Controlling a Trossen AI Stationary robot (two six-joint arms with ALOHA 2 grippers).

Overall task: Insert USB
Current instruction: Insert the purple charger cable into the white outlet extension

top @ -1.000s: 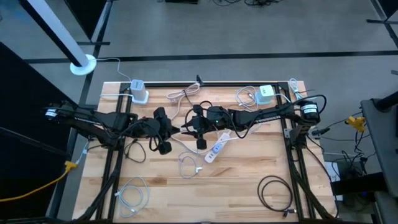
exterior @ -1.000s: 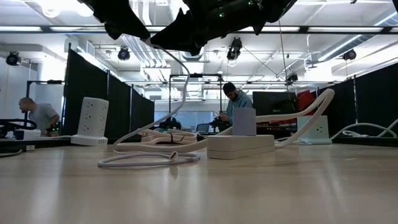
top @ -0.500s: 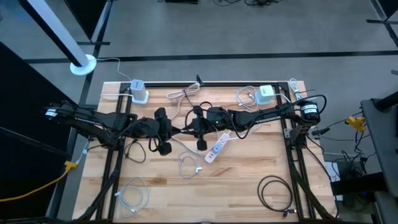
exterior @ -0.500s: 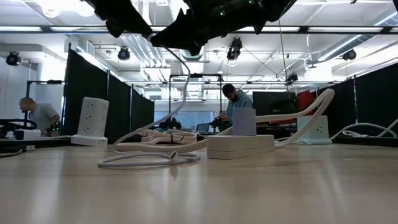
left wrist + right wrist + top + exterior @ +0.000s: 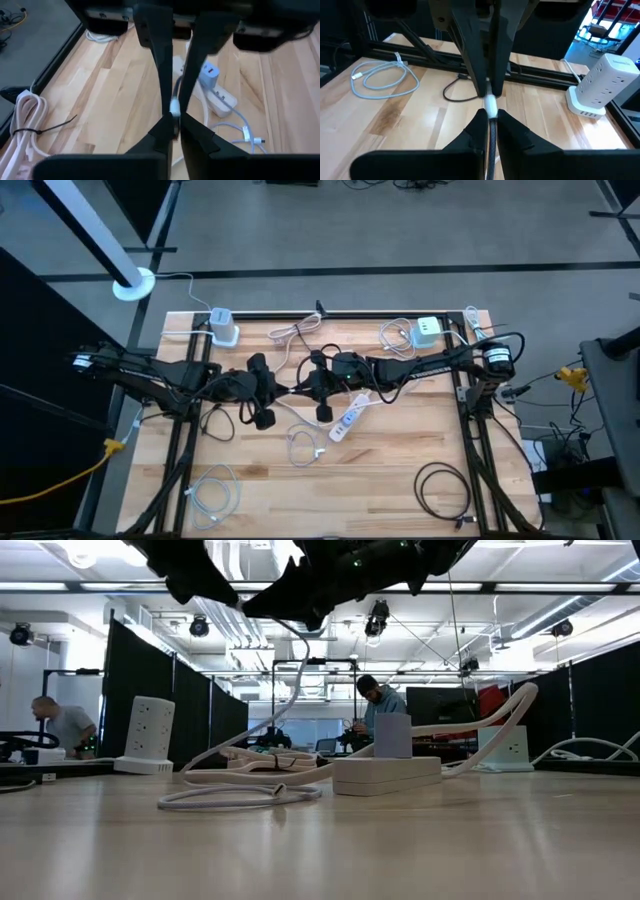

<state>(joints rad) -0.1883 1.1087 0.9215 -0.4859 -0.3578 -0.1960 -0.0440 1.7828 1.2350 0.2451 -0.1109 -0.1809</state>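
power strip (image 5: 347, 416) lies mid-table, below and between both grippers

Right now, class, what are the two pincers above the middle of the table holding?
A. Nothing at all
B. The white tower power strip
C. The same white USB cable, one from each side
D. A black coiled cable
C: in both wrist views the left pincer and right pincer are shut on one white USB cable, facing each other above the table.

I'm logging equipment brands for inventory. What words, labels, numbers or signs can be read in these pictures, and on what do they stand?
None can be read.
White power strip: any marking is too small to make out.
White tower outlet: only plain sockets show, no print.
Charger block: blank face.
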